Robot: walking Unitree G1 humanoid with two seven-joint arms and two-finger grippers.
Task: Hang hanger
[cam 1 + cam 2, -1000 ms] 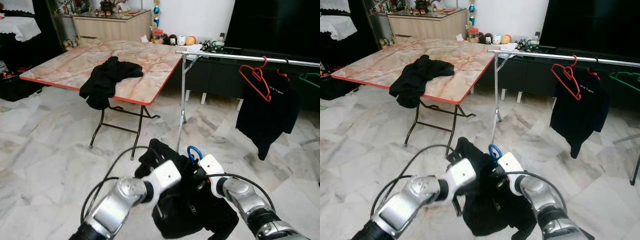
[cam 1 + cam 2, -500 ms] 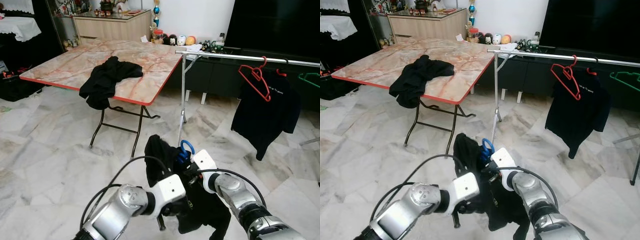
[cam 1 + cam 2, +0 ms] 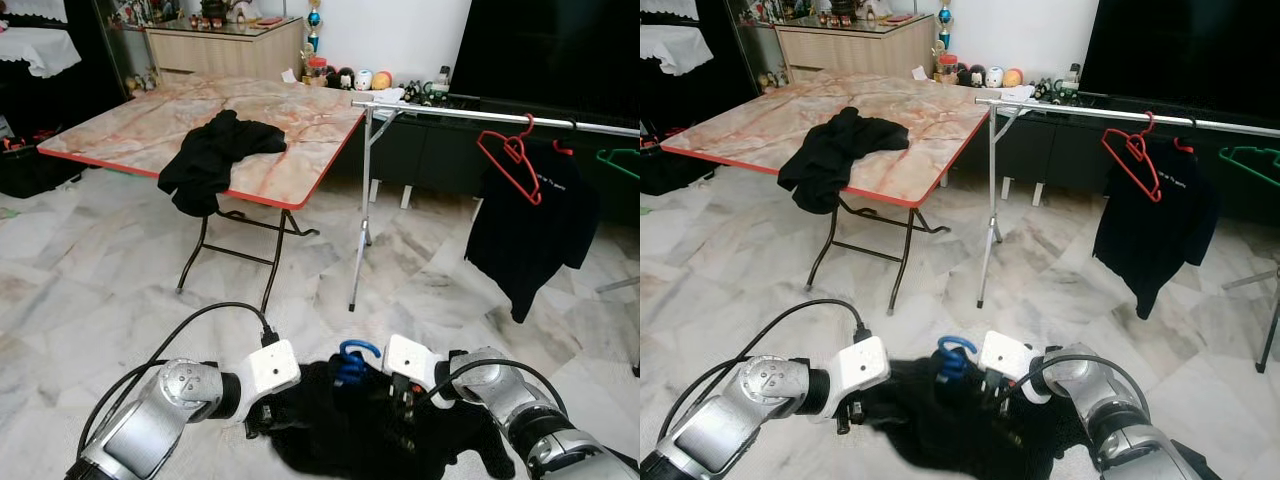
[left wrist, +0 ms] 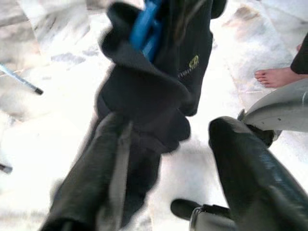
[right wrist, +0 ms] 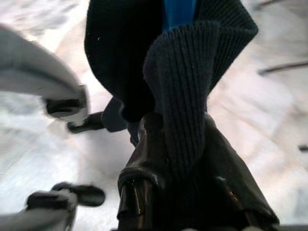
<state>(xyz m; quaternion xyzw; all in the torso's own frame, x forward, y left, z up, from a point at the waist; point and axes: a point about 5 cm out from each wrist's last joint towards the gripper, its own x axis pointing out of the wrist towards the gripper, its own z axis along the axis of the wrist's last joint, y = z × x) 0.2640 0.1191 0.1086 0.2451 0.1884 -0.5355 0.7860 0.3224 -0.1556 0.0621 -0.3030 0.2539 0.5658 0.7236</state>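
Blue hanger (image 3: 352, 358), w/ black garment (image 3: 380, 430) on it, is held low betw. both arms. Right gripper (image 5: 185, 159) fingers are clamped on the collar (prob. for carrying); left gripper (image 4: 168, 159) fingers are spread, touching cloth. Rail (image 3: 490, 114) is well apart.

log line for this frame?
phase: pre-hang | right end effector: shut on black shirt with blue hanger | left end effector: open beside shirt | rack rail: ahead, not reached
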